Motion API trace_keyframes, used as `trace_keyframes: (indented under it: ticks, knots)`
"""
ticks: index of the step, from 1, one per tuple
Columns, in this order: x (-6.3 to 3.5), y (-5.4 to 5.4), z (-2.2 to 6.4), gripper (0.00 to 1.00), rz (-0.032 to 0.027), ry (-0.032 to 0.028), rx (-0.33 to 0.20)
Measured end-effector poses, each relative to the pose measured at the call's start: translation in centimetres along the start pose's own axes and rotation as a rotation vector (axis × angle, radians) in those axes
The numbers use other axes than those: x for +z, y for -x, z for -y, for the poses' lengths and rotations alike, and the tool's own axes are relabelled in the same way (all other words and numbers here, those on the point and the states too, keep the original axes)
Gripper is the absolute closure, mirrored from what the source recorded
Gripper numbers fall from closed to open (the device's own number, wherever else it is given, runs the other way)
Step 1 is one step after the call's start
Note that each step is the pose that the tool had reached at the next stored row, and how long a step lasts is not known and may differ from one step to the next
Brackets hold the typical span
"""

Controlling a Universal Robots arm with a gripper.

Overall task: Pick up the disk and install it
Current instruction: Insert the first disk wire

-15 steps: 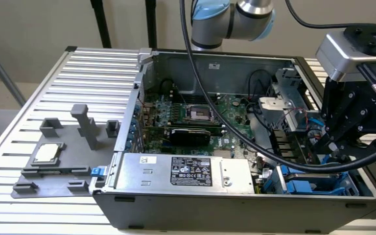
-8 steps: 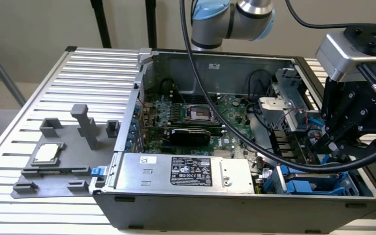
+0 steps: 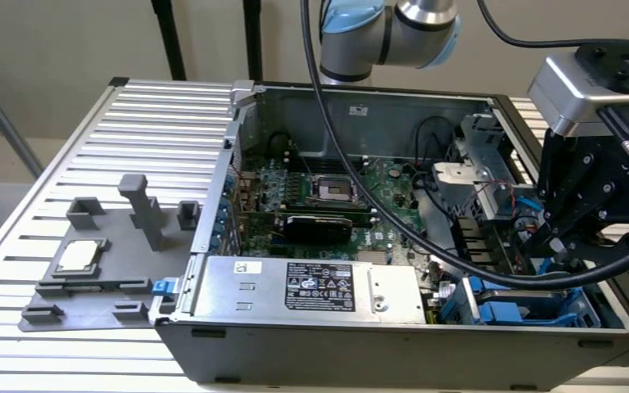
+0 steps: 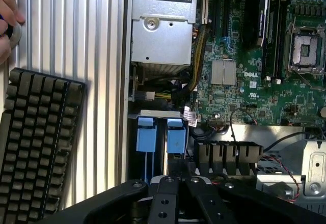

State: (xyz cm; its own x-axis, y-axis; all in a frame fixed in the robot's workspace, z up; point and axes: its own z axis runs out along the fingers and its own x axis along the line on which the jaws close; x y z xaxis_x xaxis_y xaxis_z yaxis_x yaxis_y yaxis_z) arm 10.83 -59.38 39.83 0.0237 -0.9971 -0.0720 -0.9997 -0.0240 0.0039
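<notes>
The disk [image 4: 160,132] stands on edge in the drive bay at the computer case's front corner, with a silver edge and two bright blue carrier tabs showing. In the exterior view the disk's blue carrier [image 3: 511,313] sits low in the case on the exterior view's right. My gripper [image 4: 178,179] is shut, its black fingers meeting right at the end of one blue tab; I cannot tell whether they touch it. In the exterior view the gripper [image 3: 549,246] hangs inside the case just above the bay.
A silver power supply [image 3: 314,286] and the motherboard [image 3: 326,188] take up most of the case. Thick black cables [image 3: 402,221] loop across it. A grey fixture tray [image 3: 118,311] holds a small silver chip [image 3: 79,255]. A keyboard [image 4: 35,142] and a person's hand [image 4: 7,15] lie outside the case.
</notes>
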Motion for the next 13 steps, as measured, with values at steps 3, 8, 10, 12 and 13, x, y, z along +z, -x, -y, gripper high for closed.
trace_keyframes:
  ticks: [3, 8, 10, 12, 13]
  knots:
    - [-0.01, 0.0, 0.26, 0.89, -0.0001, 0.0004, 0.000]
    - [-0.01, -0.1, 2.41, 0.89, 0.0003, 0.0036, 0.000]
    - [-0.02, -0.1, 3.31, 0.89, 0.0002, 0.0044, 0.000]
    - [-0.02, -0.1, 4.22, 0.89, 0.0003, 0.0055, 0.000]
    - [-0.02, -0.1, 4.68, 0.89, 0.0003, 0.0063, 0.000]
